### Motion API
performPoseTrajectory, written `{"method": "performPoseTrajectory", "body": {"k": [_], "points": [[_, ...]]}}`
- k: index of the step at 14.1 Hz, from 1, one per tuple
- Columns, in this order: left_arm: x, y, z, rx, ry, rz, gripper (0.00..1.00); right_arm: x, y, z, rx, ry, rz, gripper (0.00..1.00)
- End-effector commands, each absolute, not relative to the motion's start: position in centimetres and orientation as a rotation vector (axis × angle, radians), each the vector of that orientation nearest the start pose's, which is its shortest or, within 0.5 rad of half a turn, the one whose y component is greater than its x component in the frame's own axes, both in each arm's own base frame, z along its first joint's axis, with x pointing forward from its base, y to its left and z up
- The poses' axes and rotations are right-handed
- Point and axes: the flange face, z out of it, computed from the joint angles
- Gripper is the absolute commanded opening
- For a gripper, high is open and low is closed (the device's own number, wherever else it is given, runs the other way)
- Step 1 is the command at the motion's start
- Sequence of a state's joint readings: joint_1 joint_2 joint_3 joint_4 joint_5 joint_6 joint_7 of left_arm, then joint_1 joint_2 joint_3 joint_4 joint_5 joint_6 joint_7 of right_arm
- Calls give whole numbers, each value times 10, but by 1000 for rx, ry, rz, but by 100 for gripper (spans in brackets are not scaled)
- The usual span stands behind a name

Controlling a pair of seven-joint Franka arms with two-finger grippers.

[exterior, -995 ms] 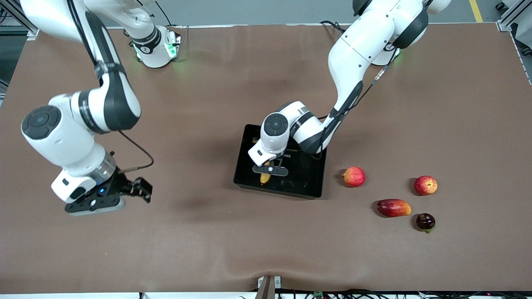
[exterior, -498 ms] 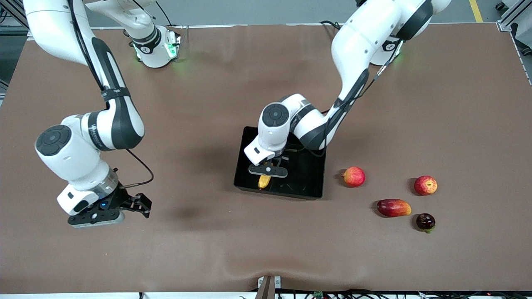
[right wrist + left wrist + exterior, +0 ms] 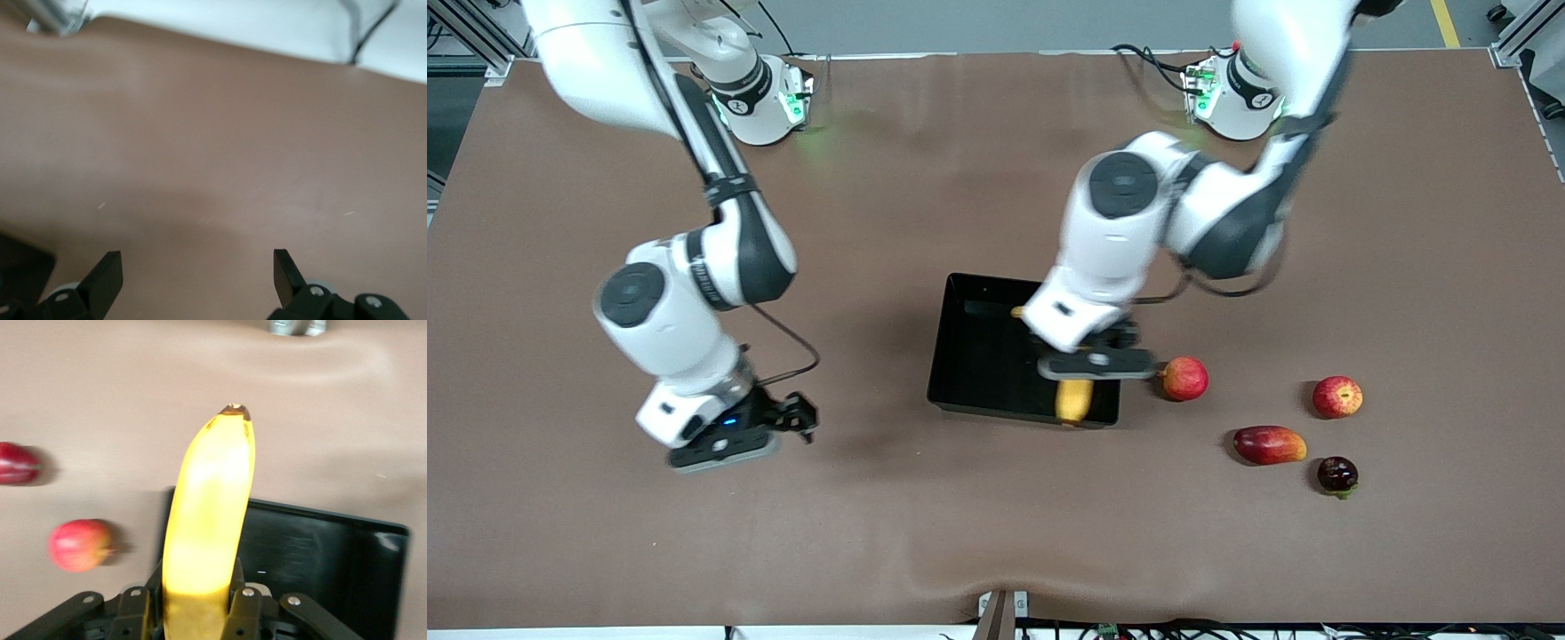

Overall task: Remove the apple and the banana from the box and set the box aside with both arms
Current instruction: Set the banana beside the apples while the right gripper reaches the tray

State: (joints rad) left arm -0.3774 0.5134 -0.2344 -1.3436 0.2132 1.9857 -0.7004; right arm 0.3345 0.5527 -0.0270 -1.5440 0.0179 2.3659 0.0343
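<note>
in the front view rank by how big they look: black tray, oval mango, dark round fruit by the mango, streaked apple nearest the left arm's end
1. Shallow black plastic tray
2. Oval dark-red mango
3. Round red apple with yellow streaks
4. Small dark round fruit

The mango and the apple look close in size.

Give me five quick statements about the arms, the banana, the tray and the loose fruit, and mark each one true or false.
1. The left gripper is shut on the banana. True.
2. The banana lies flat on the floor of the black tray. False: it is held up over the tray's corner.
3. The right gripper holds an apple. False: it is open and empty, over bare table.
4. The pinkish-red fruit sits on the table beside the tray. True.
5. The mango is inside the tray. False: it lies on the table.
</note>
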Motion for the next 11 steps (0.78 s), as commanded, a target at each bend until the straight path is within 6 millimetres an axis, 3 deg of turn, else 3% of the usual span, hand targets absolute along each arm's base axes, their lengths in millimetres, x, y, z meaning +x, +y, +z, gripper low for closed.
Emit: {"method": "performPoseTrajectory", "body": {"k": [1,4,7,10,11], "points": [[618,-296,439,-3127,-222,-144,0,660,270,345,-3054,-519,-251,100],[622,-214,421,-3104,-266,-84,0,629,311,323,-3082,-552,-54,100],[606,-146,379,-3100,-208,-39,0,589,368,324,-3128,-396,49,100],[584,-92,328,-3085,128,121,0,563,401,317,-3089,-314,138,100],[578,-89,314,-3076,232,158,0,556,406,314,-3059,-249,212,100]]}}
